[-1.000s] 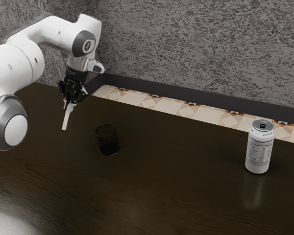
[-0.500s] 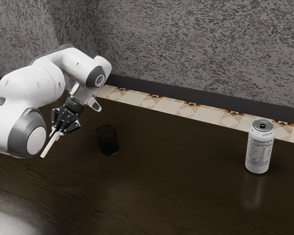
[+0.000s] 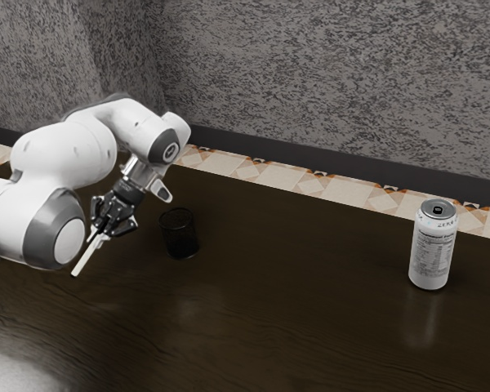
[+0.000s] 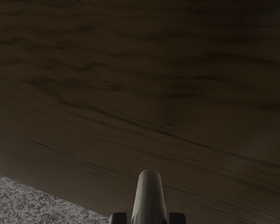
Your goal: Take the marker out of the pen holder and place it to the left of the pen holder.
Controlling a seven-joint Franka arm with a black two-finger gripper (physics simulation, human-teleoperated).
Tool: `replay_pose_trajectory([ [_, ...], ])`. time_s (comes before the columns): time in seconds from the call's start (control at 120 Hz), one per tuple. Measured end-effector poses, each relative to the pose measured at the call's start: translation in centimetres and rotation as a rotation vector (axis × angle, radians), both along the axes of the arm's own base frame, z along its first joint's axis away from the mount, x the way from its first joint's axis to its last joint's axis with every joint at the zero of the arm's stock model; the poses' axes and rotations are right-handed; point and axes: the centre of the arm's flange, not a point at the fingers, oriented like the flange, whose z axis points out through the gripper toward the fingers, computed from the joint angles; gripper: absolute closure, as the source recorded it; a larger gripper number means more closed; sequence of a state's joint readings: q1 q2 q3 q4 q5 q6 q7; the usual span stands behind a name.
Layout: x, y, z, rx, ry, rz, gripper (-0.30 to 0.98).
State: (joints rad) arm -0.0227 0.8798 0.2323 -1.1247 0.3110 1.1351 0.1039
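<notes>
My gripper [image 3: 104, 231] is shut on the marker [image 3: 86, 256], at the exterior view's left of the pen holder [image 3: 180, 235]. The pale marker slants down from the fingers toward the exterior view's lower left; whether its tip touches the table I cannot tell. In the wrist view the marker [image 4: 149, 198] lies between the two dark fingertips of the gripper [image 4: 148, 219], pointing away from the hand toward the wood. The pen holder is a dark mesh cup, upright on the table, apart from both hand and marker.
A white can [image 3: 432, 249] stands upright at the exterior view's right on the dark wooden table [image 3: 286, 318]. Beyond the table run a patterned tile strip and a grey wall [image 3: 327, 90]. The table's edge crosses a corner of the wrist view.
My hand has lowered and tilted, carrying the marker down and toward the exterior view's lower left, then slightly back to the right over the last half second. Pen holder and can have stayed put.
</notes>
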Motion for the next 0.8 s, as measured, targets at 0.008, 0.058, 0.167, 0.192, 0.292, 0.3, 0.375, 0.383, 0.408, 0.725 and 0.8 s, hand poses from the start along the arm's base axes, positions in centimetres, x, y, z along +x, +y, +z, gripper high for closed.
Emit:
replay_pose_trajectory([
  [0.008,0.0,0.0,0.0,0.000,0.000,0.000,0.76],
  [0.058,0.0,0.1,-0.2,0.001,0.000,0.002,0.76],
  [0.167,0.0,0.3,-0.5,0.002,0.000,0.004,0.72],
  [0.192,0.0,0.2,-0.6,0.001,0.001,0.006,0.66],
  [0.292,-0.1,0.1,-0.8,-0.002,0.002,0.010,0.44],
  [0.3,-0.1,0.2,-0.8,-0.002,0.002,0.010,0.42],
  [0.375,-0.1,0.2,-0.9,-0.001,0.002,0.014,0.29],
  [0.383,-0.1,0.2,-0.9,-0.001,0.002,0.014,0.28],
  [0.408,-0.1,0.2,-0.9,0.000,0.001,0.015,0.25],
  [0.725,0.2,0.0,2.9,-0.002,-0.060,0.022,0.06],
  [0.8,-0.1,-0.3,4.8,-0.023,-0.095,0.022,0.04],
])
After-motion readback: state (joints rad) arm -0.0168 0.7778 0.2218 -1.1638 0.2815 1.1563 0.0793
